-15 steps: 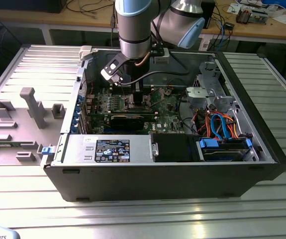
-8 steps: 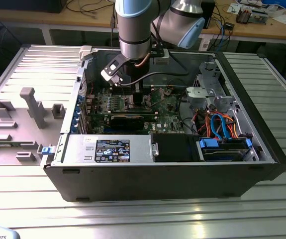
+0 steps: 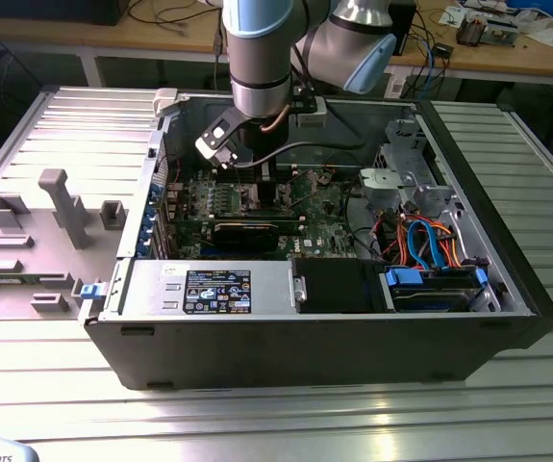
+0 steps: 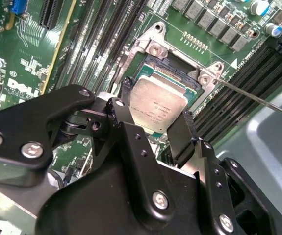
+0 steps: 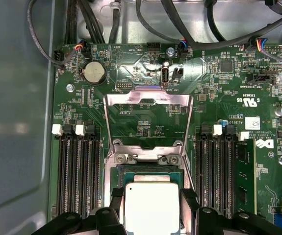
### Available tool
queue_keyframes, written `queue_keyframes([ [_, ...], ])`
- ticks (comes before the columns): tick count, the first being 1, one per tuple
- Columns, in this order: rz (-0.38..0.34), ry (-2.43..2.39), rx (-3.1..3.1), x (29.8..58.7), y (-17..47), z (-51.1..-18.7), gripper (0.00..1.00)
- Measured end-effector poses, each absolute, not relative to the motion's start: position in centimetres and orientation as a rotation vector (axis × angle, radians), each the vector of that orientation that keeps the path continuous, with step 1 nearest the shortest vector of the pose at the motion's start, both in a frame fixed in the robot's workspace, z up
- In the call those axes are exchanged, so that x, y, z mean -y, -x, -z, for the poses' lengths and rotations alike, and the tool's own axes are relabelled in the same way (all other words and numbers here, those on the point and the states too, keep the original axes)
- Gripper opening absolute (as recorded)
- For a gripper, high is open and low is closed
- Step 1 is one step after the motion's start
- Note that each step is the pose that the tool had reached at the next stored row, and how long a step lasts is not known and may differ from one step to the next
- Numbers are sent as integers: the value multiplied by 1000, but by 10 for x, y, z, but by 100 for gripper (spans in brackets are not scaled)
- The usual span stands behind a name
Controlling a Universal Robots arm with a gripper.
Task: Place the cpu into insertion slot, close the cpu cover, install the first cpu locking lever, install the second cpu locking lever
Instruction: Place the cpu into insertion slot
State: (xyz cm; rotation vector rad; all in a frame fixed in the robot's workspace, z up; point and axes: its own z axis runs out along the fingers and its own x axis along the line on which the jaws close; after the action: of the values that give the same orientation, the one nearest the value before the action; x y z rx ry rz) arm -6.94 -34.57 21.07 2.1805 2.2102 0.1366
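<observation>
Inside the open computer case (image 3: 305, 356), which lies on its side on the ribbed metal surface (image 3: 257, 423), my arm (image 3: 257, 48) reaches straight down toward the green motherboard (image 5: 219, 98). My claw (image 4: 156, 110) is clamped on the cpu (image 4: 161, 100): in both wrist views one black finger presses against each of two opposite edges of the chip, whose silver-grey top faces up. I hold the cpu directly over the insertion slot (image 4: 172, 73), slightly tilted against it in the second wrist view, with a strip of the dark socket centre showing beyond the chip's far edge. Whether the chip already touches the socket I cannot tell.

The cpu cover (image 5: 145, 96) stands swung open beyond the slot, hinged at the slot's far side, and the board shows through its square window. A thin metal rod (image 4: 258, 100) runs out from one corner of the slot's silvery rim and slants away over the board. Banks of long black memory slots (image 5: 77, 171) flank the socket on both sides. A round coin battery (image 5: 94, 72) sits on the board beyond the open cover.
</observation>
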Motion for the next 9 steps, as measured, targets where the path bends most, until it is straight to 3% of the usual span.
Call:
queue_keyframes([
  [9,-137,-2185,-2204,346,69,-200,54],
])
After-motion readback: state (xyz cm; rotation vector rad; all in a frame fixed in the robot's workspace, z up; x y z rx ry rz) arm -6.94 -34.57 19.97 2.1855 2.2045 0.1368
